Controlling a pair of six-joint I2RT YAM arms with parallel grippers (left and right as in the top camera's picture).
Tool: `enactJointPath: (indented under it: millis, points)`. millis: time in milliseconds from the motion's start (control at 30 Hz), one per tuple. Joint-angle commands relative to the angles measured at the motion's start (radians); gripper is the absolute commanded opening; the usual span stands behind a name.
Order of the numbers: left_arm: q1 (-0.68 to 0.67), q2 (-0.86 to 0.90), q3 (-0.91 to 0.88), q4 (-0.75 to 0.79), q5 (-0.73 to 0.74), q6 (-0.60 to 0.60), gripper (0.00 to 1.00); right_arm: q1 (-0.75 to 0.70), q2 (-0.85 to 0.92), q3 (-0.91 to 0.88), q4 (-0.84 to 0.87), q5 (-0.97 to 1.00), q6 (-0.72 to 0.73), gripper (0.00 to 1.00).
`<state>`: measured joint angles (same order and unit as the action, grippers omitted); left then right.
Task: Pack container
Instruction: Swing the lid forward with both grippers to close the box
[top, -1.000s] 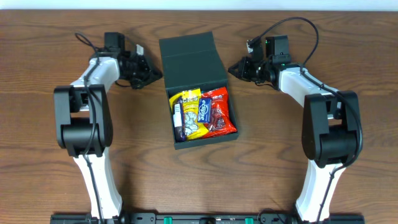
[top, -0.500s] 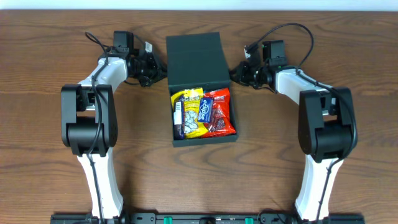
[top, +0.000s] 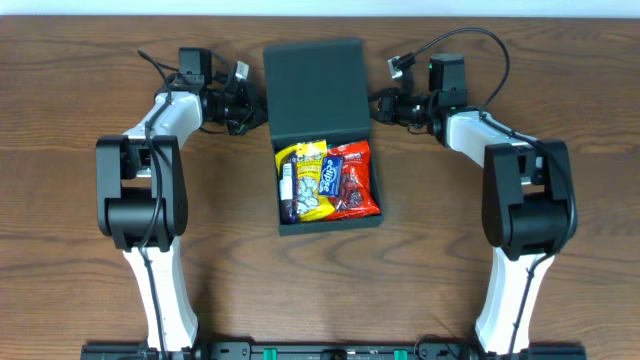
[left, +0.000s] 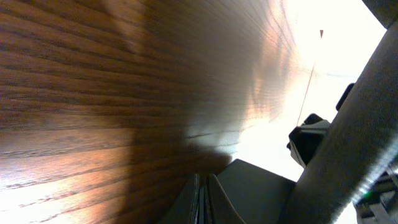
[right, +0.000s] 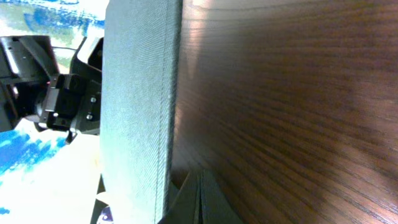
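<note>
The dark teal container (top: 330, 224) stands open at the table's middle. Inside lie a yellow packet (top: 305, 182), a blue packet (top: 328, 178) and a red packet (top: 356, 180). Its flap lid (top: 315, 90) stretches back from the box. My left gripper (top: 258, 110) is shut, with its tips at the lid's left edge. My right gripper (top: 376, 108) is shut, with its tips at the lid's right edge. In the left wrist view the closed fingers (left: 200, 200) sit beside the lid (left: 261, 196). In the right wrist view the closed fingers (right: 200, 199) sit under the lid's edge (right: 137, 106).
Brown wooden table (top: 80, 250) all around. Cables loop off both wrists near the table's far edge (top: 470, 40). Both arm bases stand at the front left and front right.
Both grippers have stayed at the lid's two sides. The container has turned from skewed to square, and the lid now reaches further back.
</note>
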<state>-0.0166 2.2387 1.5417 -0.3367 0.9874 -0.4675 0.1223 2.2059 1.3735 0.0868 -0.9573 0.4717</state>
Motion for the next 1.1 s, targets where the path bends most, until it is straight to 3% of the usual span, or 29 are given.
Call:
enactJointPath:
  millis: [0,633,933,1067]
  points:
    - [-0.016,-0.018,0.032,-0.006,0.060,0.061,0.06,0.002,-0.057,0.006,0.007,-0.090,-0.024,0.02]
    - [-0.016,-0.303,0.032,-0.064,0.025,0.291,0.06,0.003,-0.280,0.006,-0.277,0.015,-0.317,0.02]
    - [-0.017,-0.424,0.032,-0.275,-0.066,0.473,0.06,0.003,-0.362,0.006,-0.567,0.065,-0.524,0.01]
    - [-0.017,-0.438,0.032,-0.370,-0.112,0.515,0.06,0.003,-0.369,0.006,-0.649,0.143,-0.550,0.01]
